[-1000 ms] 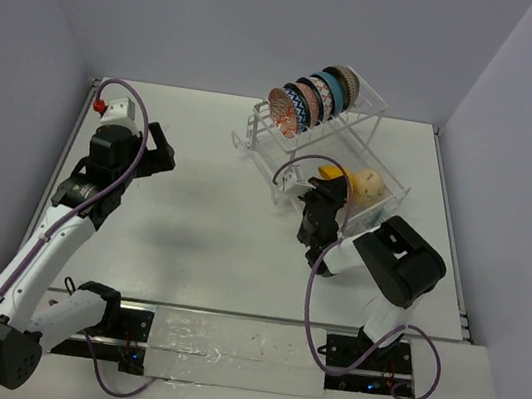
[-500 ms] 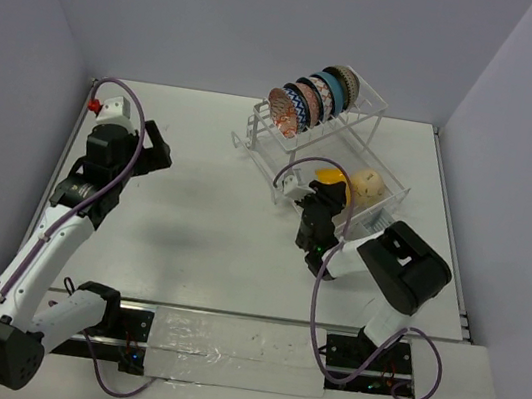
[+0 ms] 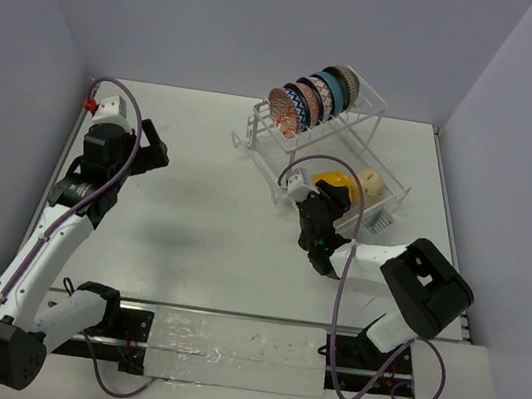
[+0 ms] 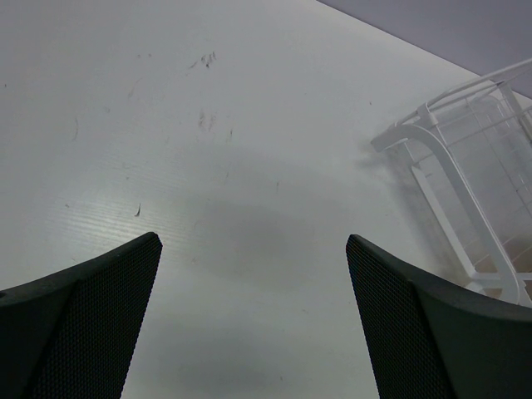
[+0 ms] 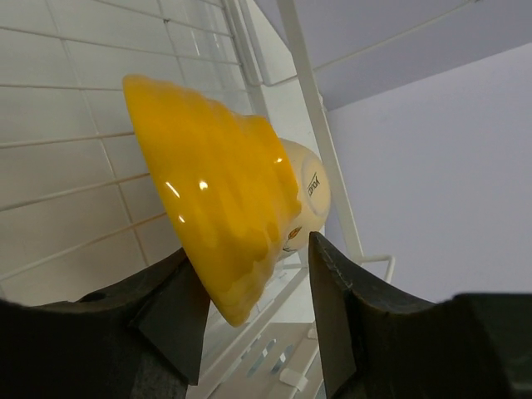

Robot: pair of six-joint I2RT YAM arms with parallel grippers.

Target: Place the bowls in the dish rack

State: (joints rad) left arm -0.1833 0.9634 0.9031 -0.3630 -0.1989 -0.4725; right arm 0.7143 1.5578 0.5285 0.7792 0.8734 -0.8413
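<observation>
Bowls (image 3: 312, 101) stand on edge in a tight row in the top slots of the dish rack (image 3: 254, 129). The rack sits toward the far right of a white counter (image 3: 192, 218), which is faintly scuffed. Plain pale lilac walls (image 3: 225, 11) close in the back and both sides.

The nearest bowl of the row shows a reddish-pink face, the next a dark zigzag band, and a blue one stands further back. In the rack's lower tier we see a glossy yellow bowl (image 5: 216, 199) tipped on its side. A cream bowl (image 5: 309, 195) with small dark markings lies just behind it and seems to touch it, though the contact is hidden from us.

The right gripper (image 5: 249, 253) reaches into that lower tier, its dark fingers (image 5: 332, 316) opening around the yellow bowl's lower edge. The left gripper (image 4: 252, 249) hangs over bare counter at the far left, well apart from the rack, with its jaws spread wide and nothing between them.
</observation>
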